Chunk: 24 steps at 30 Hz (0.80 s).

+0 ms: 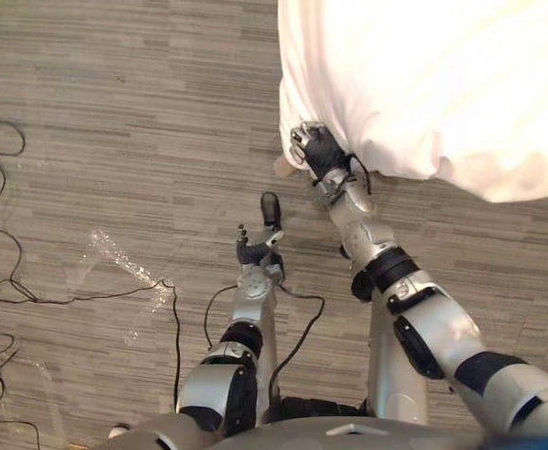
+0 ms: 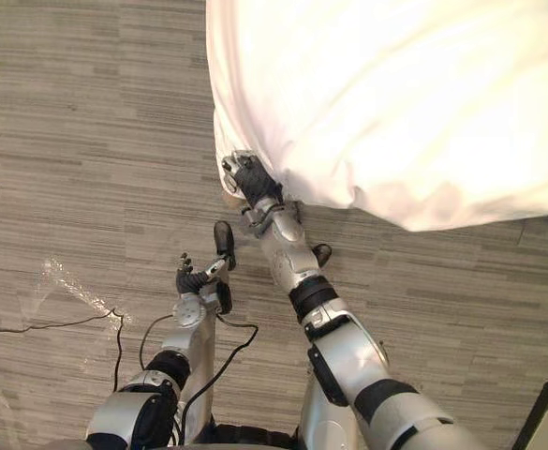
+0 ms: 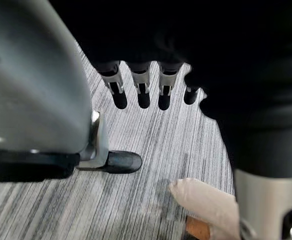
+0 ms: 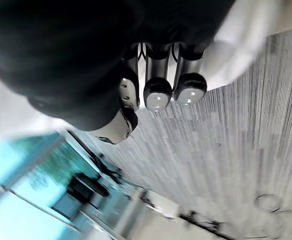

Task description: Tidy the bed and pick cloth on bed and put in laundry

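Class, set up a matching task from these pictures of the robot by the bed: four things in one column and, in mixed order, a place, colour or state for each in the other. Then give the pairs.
Column one:
1. right hand
2. left hand
3. bedding
4. floor

Column two:
A. grey with fine stripes
B. white, hanging down at the edge
C. up against the bedding's corner
D. over the floor, fingers relaxed, holding nothing

Pairs: 1-C, 2-D, 3-B, 4-A
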{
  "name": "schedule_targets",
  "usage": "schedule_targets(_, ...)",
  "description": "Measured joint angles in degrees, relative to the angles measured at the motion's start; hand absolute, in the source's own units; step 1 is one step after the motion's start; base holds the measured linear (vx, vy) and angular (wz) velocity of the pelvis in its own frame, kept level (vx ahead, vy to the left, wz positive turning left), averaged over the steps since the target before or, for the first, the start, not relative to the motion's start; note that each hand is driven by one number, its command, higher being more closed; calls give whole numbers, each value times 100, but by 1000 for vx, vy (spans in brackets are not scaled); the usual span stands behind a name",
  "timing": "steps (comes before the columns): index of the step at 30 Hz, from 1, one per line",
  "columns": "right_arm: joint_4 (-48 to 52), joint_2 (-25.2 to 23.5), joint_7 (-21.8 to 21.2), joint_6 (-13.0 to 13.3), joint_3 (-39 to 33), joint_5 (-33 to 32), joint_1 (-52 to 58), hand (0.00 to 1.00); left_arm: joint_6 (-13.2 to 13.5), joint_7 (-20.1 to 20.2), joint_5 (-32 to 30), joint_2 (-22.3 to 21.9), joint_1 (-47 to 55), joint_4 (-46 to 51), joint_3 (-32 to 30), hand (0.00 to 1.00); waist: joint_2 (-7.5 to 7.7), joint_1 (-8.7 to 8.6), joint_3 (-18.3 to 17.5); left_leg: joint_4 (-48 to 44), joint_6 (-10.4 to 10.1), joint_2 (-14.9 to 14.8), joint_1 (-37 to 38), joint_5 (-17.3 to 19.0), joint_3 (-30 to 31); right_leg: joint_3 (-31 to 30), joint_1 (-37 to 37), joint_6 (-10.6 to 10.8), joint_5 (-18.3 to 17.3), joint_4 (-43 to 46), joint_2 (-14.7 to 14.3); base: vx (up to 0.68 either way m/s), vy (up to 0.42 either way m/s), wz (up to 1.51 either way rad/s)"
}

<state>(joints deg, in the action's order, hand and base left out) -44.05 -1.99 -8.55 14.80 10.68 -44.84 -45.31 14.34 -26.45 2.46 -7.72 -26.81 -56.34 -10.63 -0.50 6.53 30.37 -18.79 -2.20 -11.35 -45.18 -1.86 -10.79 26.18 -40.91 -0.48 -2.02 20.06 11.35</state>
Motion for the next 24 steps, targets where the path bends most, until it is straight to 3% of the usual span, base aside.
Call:
schedule_targets(2, -159, -58, -129, 177, -625, -541, 384, 100, 91, -70, 103, 9, 64, 16, -140, 0, 80, -80, 1, -126, 28, -11, 2, 76, -52, -75, 1, 7, 7, 33, 7, -3, 9, -15)
schedule_targets(5, -360, 156, -498, 680, -1718, -1509, 1037, 100, 328, -149, 126, 71, 148, 12, -319, 0, 180, -330, -8, -390, 91, -41, 30, 257, -174, -199, 59, 64, 55, 45, 30, 15, 34, -28)
schedule_targets(6, -368, 320, -765, 882, -2007, -1931, 1449, 100, 392, -148, 125, 158, 266, 4, -293, 0, 329, -450, -12, -470, 115, -71, 242, 370, -329, -364, 173, 90, 78, 43, 28, 39, 37, -40)
schedule_targets(9, -288, 296, -1217, 950, -2160, -2407, 2042, 100, 390, -146, 127, 180, 507, -3, -240, 0, 469, -616, -46, -485, 93, -144, 746, 541, -517, -524, 596, 105, 78, -53, -35, 48, 7, -41)
schedule_targets(11, -168, 219, -1521, 942, -2240, -2655, 2589, 100, 389, -146, 109, 201, 786, 8, -52, 0, 630, -621, -195, -401, 12, -195, 1170, 646, -696, -671, 893, 115, 63, -172, -112, 63, -14, -39)
schedule_targets(16, 189, 6, -1681, 1033, -2344, -2809, 3360, 100, 302, -106, 91, 390, 1268, -58, 621, 0, 743, -656, -468, 83, -70, -101, 2167, 688, -903, -755, 1687, 205, -44, -431, -139, 126, -15, -13)
schedule_targets(20, 1733, 223, -1720, 1444, -1958, -2284, 3707, 100, 127, 86, 139, 892, 1825, -118, 1175, 0, 759, -736, -727, 670, -121, 97, 3059, 550, -930, -802, 2487, 307, 34, -899, -190, 172, 22, -6)
schedule_targets(24, 2759, 603, -1974, 1437, -1921, -2006, 3648, 100, -23, 246, 130, 1232, 2280, -89, 1269, 0, 806, -712, -1231, 899, -156, 156, 3434, 514, -895, -739, 3011, 492, 166, -1353, -287, 179, 17, 12)
